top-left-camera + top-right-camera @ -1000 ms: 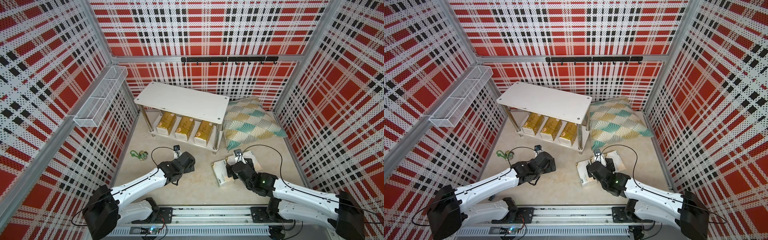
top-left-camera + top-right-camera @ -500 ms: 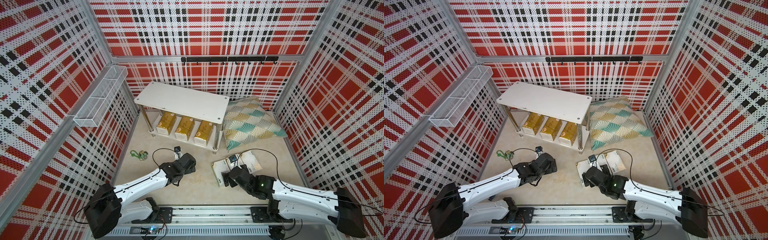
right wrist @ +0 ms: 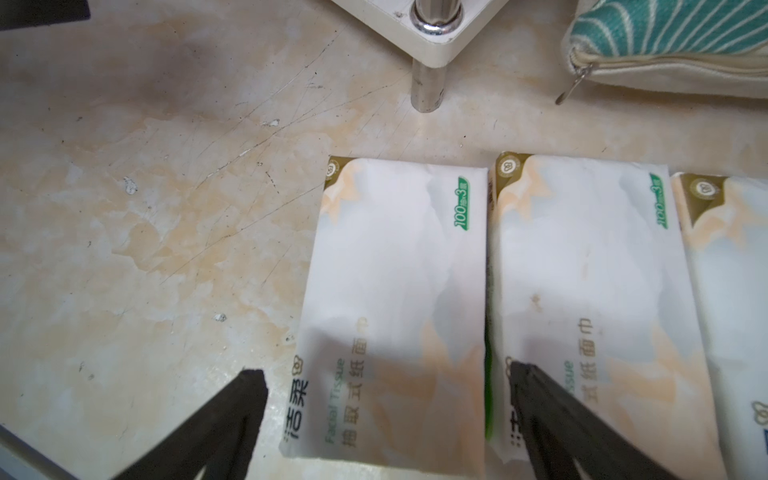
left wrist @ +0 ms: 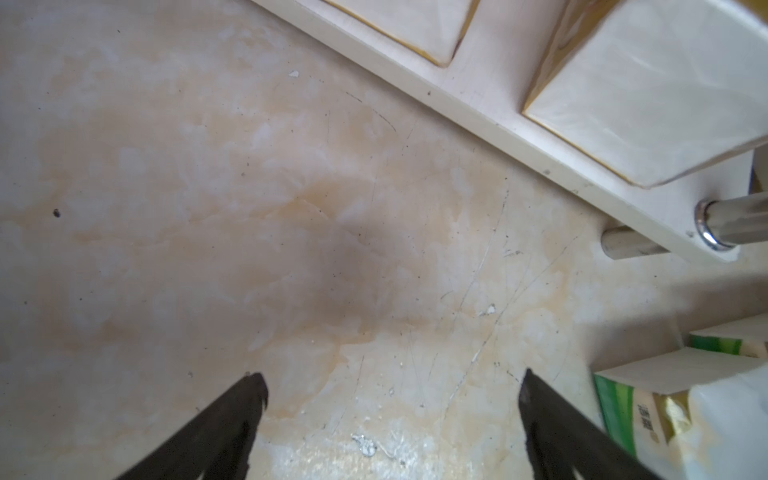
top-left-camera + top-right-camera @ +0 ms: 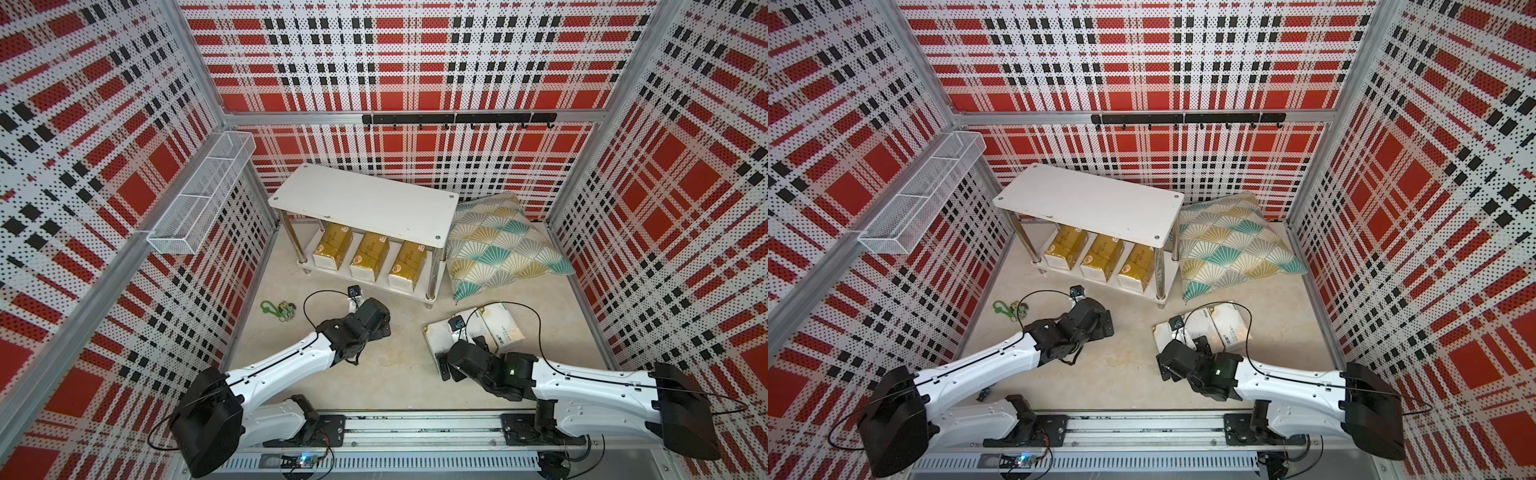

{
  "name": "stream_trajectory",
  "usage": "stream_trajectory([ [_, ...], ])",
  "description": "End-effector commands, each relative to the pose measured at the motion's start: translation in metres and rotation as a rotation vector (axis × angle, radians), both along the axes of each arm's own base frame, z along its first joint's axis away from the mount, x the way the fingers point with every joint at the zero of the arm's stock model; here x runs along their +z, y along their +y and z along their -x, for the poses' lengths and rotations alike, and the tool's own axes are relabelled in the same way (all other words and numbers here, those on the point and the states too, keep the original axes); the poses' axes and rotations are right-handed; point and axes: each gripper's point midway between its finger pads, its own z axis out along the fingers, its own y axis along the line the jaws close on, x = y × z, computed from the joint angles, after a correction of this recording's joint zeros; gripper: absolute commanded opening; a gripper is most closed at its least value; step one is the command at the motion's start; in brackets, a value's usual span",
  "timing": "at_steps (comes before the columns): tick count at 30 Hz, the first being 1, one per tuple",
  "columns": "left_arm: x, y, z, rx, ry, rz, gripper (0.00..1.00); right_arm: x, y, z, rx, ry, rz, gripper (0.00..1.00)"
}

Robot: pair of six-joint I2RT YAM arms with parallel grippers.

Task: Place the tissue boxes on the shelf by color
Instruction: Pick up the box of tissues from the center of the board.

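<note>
The shelf (image 5: 365, 203) (image 5: 1088, 199) stands at the back, and three gold tissue boxes (image 5: 370, 253) (image 5: 1100, 255) lie side by side on its lower board (image 4: 519, 124). Three white tissue boxes (image 3: 395, 257) (image 3: 582, 270) (image 3: 739, 270) lie in a row on the floor, front right, partly hidden by the right arm in both top views (image 5: 503, 324) (image 5: 1229, 324). My right gripper (image 3: 384, 374) (image 5: 451, 365) is open, its fingers straddling the near end of the leftmost white box. My left gripper (image 4: 391, 380) (image 5: 380, 324) is open over bare floor before the shelf.
A teal-and-gold pillow (image 5: 498, 245) leans beside the shelf's right end, close behind the white boxes. A white wire basket (image 5: 199, 199) hangs on the left wall. A small green trinket (image 5: 276, 309) lies on the floor at left. Plaid walls close three sides.
My right gripper has drawn back toward the front and slightly left, from over the white boxes' middle to the leftmost one's near end. The left arm has barely moved.
</note>
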Motion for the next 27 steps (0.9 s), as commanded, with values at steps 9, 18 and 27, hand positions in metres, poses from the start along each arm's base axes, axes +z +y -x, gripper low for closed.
stream_trajectory([
  [9,0.012,-0.008,-0.01,-0.019,-0.028,0.013,0.99,0.005,0.006,0.01,0.005,0.046,-0.133,1.0],
  [18,0.013,-0.013,-0.012,-0.029,-0.033,0.018,0.99,-0.008,-0.001,0.008,-0.042,0.123,-0.12,1.0],
  [27,0.014,-0.011,-0.012,-0.03,-0.04,0.013,0.99,-0.02,-0.005,0.003,-0.069,0.158,-0.114,1.0],
])
